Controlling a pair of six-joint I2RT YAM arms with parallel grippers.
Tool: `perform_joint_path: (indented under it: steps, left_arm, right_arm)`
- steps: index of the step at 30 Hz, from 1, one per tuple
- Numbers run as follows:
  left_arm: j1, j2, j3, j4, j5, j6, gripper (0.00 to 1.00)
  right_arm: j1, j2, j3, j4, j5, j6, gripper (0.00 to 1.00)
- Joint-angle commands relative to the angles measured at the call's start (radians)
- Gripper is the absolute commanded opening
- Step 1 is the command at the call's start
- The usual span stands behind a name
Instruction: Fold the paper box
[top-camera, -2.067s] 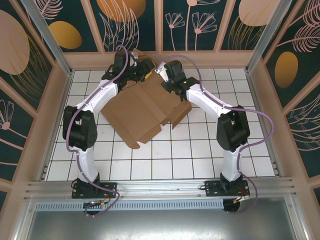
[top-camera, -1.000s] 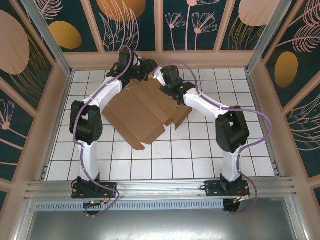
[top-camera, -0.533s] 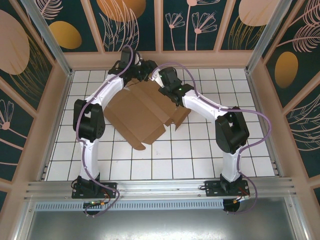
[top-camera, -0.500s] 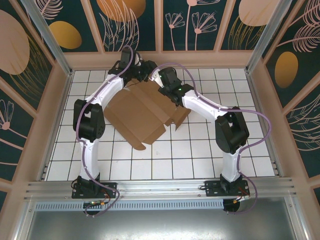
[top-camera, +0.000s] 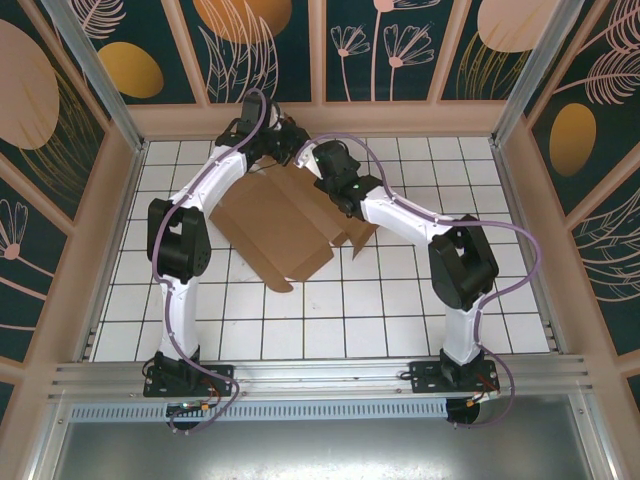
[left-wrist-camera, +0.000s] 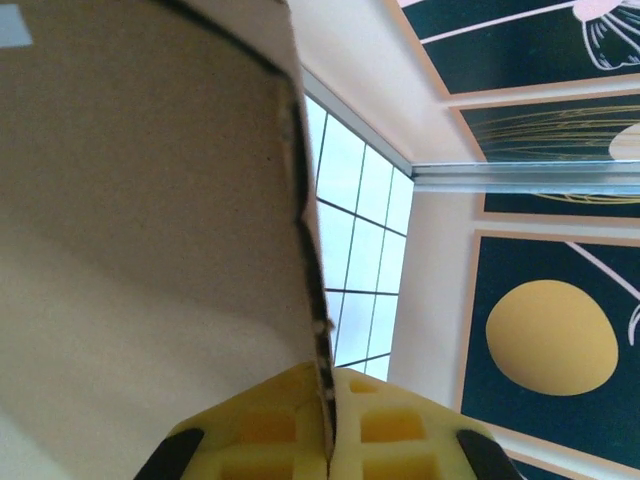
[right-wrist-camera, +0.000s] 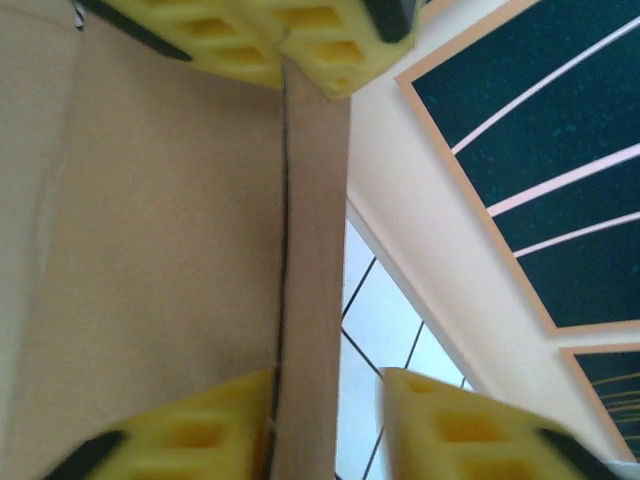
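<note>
A brown paper box (top-camera: 285, 215), not yet folded, lies spread as a die-cut sheet on the white tiled table (top-camera: 400, 300), its far edge toward the back wall (top-camera: 400, 120), where the two arms meet. The left arm (top-camera: 185, 240) reaches along the box's left side and the right arm (top-camera: 420, 225) crosses the box's right corner, their wrists close together above the box's far edge. At that edge the left gripper (left-wrist-camera: 328, 410) is clenched on the cardboard, its yellow pads (left-wrist-camera: 260, 430) pressed together with the flap's rim pinched between them. Just beside it on the same rim, the right gripper (right-wrist-camera: 325, 400) stands released: the cardboard rests against one yellow finger (right-wrist-camera: 190, 430) while the other finger (right-wrist-camera: 460, 425) stands apart from it, with tile showing in the gap. The step in hand looks like a handover of the far flap to the left gripper, so that the flap can be turned over along its crease. Done well, that calls for the left gripper to grip firmly at the rim without crumpling it. The right gripper should back straight away from the box so that its finger does not drag the flap. The fold should then swing toward the box's middle along the crease line, with the rest of the sheet flat on the table. Most of the folding appears left to do.
</note>
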Motion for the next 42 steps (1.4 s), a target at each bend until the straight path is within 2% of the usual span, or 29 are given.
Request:
perform_joint_path:
  steps: [1, 3, 6, 9, 11, 16, 20, 25, 32, 35, 42]
  left_arm:
    - [0.018, -0.010, -0.078, 0.089, 0.032, -0.043, 0.00]
    - [0.026, -0.029, -0.140, 0.158, 0.044, -0.083, 0.00]
    - [0.036, -0.051, -0.221, 0.248, 0.039, -0.142, 0.00]
    - [0.046, -0.054, -0.282, 0.340, 0.037, -0.213, 0.00]
    - [0.049, -0.054, -0.316, 0.402, 0.037, -0.250, 0.00]
    - [0.053, -0.072, -0.407, 0.562, 0.037, -0.326, 0.00]
    - [0.059, -0.086, -0.452, 0.638, 0.036, -0.361, 0.00]
    - [0.060, -0.112, -0.486, 0.670, 0.020, -0.360, 0.00]
    - [0.067, -0.181, -0.583, 0.690, -0.020, -0.307, 0.00]
    - [0.072, -0.203, -0.630, 0.686, -0.038, -0.282, 0.00]
    - [0.085, -0.251, -0.719, 0.706, -0.057, -0.262, 0.00]
  right_arm:
    - [0.023, -0.099, -0.008, 0.041, 0.012, 0.015, 0.50]
    - [0.034, -0.138, -0.007, 0.014, -0.032, 0.058, 0.62]
    - [0.047, -0.192, 0.018, -0.073, -0.164, 0.196, 0.65]
    - [0.071, -0.218, 0.028, -0.167, -0.339, 0.362, 0.57]
    - [0.112, -0.238, -0.046, -0.159, -0.404, 0.439, 0.43]
    - [0.218, -0.208, -0.242, -0.108, -0.399, 0.598, 0.17]
    - [0.252, -0.140, -0.370, -0.040, -0.459, 0.717, 0.09]
    - [0.254, -0.005, -0.376, -0.033, -0.481, 0.824, 0.00]
    - [0.212, 0.083, -0.332, -0.167, -0.426, 0.843, 0.00]
    - [0.179, 0.074, -0.333, -0.233, -0.458, 0.810, 0.00]
    - [0.073, 0.014, -0.353, -0.346, -0.436, 0.816, 0.00]
